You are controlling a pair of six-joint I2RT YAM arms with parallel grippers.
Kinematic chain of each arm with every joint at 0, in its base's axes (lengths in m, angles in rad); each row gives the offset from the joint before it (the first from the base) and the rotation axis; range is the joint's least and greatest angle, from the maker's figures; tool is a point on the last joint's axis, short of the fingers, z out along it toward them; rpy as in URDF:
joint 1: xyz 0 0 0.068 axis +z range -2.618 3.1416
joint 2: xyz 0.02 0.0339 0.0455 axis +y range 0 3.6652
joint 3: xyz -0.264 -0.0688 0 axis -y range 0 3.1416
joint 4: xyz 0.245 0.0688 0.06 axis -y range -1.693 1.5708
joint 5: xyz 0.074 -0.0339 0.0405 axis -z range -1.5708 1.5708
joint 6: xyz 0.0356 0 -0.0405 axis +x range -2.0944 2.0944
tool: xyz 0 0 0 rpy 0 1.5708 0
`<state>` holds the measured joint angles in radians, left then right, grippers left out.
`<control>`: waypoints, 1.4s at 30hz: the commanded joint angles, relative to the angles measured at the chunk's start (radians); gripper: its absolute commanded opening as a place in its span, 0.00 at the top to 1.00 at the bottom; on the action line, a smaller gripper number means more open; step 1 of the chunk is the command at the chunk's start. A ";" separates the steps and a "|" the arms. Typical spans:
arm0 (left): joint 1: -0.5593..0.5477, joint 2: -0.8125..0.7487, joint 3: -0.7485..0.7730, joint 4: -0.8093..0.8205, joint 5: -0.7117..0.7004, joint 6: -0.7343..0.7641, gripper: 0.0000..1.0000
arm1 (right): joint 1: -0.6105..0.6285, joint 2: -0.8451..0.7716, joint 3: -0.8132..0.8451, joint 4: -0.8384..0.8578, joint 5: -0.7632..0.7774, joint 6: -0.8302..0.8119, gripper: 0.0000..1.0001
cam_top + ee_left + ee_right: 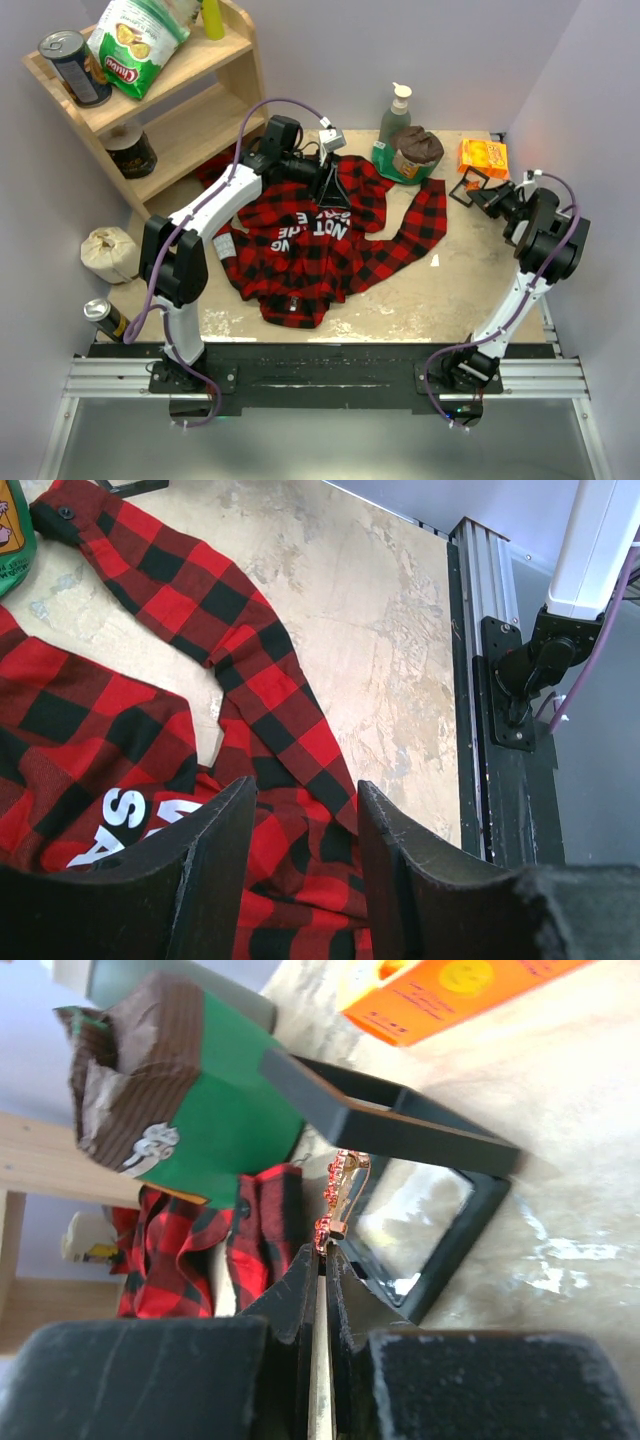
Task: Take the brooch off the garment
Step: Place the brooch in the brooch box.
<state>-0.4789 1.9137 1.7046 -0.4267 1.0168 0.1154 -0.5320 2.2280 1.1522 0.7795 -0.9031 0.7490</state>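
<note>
The red-and-black buffalo-plaid flannel shirt (300, 260) has white block letters. From the top I can make out "NOT", upside down, and the left wrist cam catches "SA"; the rest is folded or hidden. The flat orange carton (470, 990) has a smiley face plus small print I can't read, and the logo on the green chip bag (135, 40) on the wooden shelf (215, 55) is too small to tell.

The left arm reaches out over the shirt. The left claw (305, 788) hangs above the lettering, fingers spread about halfway, nothing between them.

The right arm is bent up at the right side of the table (440, 290). The right claw (322, 1260) is pressed together, pinching the tiny gold-tan brooch (340, 1195) by its lower end. So the brooch is off the shirt, held up over the open black square case (400, 1120).

Just beside the case sits a green bag (235, 1120) with a crumpled brown top.
</note>
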 commanded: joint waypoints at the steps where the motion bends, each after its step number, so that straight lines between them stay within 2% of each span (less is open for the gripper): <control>1: 0.003 -0.007 0.016 0.029 0.005 -0.006 0.50 | -0.008 0.007 0.047 -0.103 0.089 -0.033 1.00; 5: 0.005 -0.004 0.017 0.029 0.003 -0.006 0.49 | -0.003 0.016 0.079 -0.176 0.096 -0.060 1.00; 15: 0.003 0.008 0.017 0.037 0.008 -0.011 0.49 | 0.021 0.028 0.110 -0.195 0.063 -0.068 1.00; 25: 0.002 0.010 0.007 0.039 0.011 -0.014 0.49 | 0.026 0.027 0.078 -0.060 0.027 0.029 1.00; 40: 0.002 0.010 0.009 0.043 0.008 -0.019 0.49 | 0.040 0.035 0.099 -0.169 0.049 -0.040 1.00; 42: 0.002 0.011 0.009 0.045 0.009 -0.020 0.48 | 0.040 0.035 0.101 -0.178 0.049 -0.045 0.97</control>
<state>-0.4789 1.9190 1.7042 -0.4217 1.0164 0.1139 -0.4957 2.2589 1.2247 0.6182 -0.8547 0.7330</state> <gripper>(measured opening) 0.508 0.035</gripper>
